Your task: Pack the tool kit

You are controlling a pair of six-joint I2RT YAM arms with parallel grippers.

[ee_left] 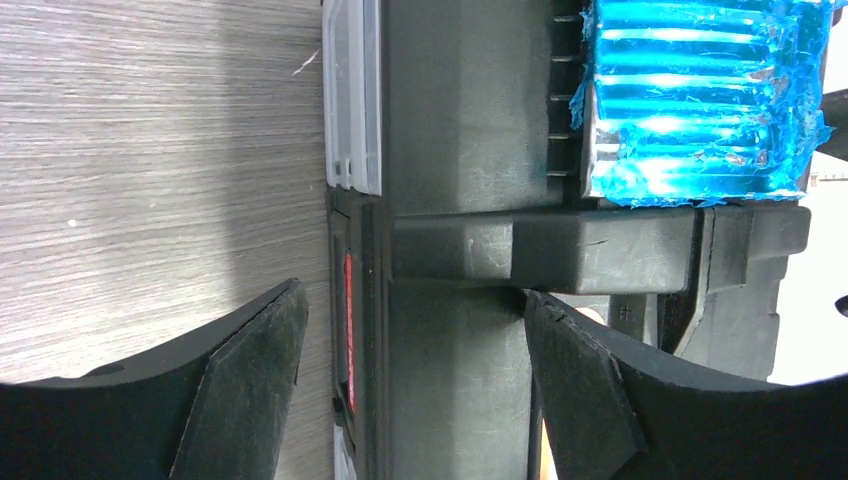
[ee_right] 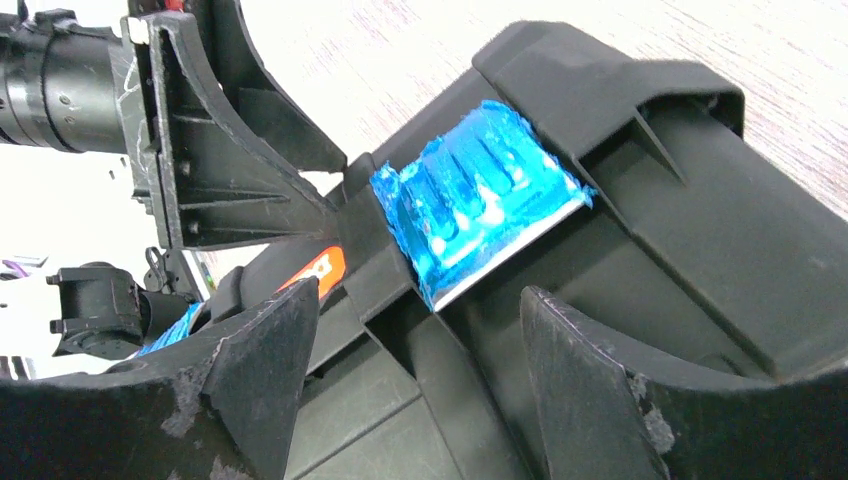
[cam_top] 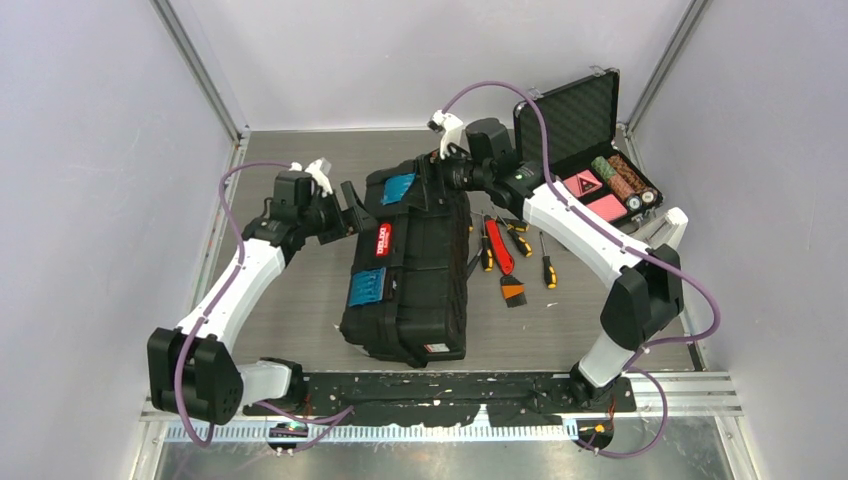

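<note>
Toolbox [cam_top: 410, 265] lay mid-table [cam_top: 300, 300], tools [cam_top: 510, 255] loose just to its R, w/ L pincer [ee_left: 412, 295] wide astride its edge & R pincer [ee_right: 418, 292] wide over a blue latch [ee_right: 470, 200], prob. both poised to open it for packing.

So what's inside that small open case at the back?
Two rolls of stacked discs, one green, one brown, beside two pink-red packs, with foam lining in the lid. The right arm covers the near edge, so anything there is hidden.
</note>
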